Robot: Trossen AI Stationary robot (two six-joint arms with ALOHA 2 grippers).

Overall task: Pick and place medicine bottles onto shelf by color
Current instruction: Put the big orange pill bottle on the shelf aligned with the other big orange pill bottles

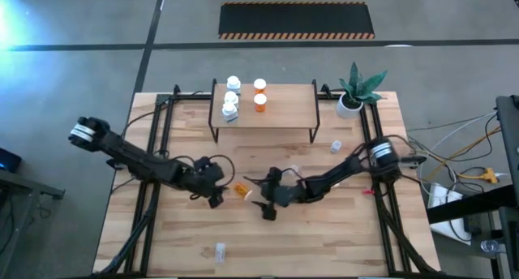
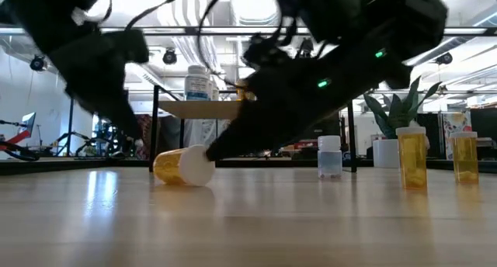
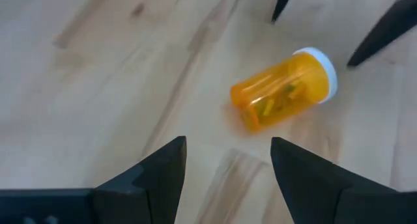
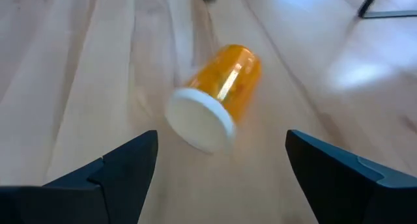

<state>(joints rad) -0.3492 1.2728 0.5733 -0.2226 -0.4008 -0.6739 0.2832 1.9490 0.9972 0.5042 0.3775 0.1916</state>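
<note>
Orange bottle (image 4: 215,97) lies tipped mid-table btwn both open grippers: right gripper (image 4: 221,160) should straddle its body w/ jaws wide, then squeeze.

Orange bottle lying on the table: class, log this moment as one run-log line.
orange bottle: on its side, ungripped | left gripper: open, near it | right gripper: open, facing cap | shelf: five bottles

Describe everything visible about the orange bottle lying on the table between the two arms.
The translucent orange plastic pill bottle has a white cap and small yellowish pills inside. It lies tipped on its side on the light wood-plank tabletop, between the open left claw and open right claw. Neither claw touches it.
</note>
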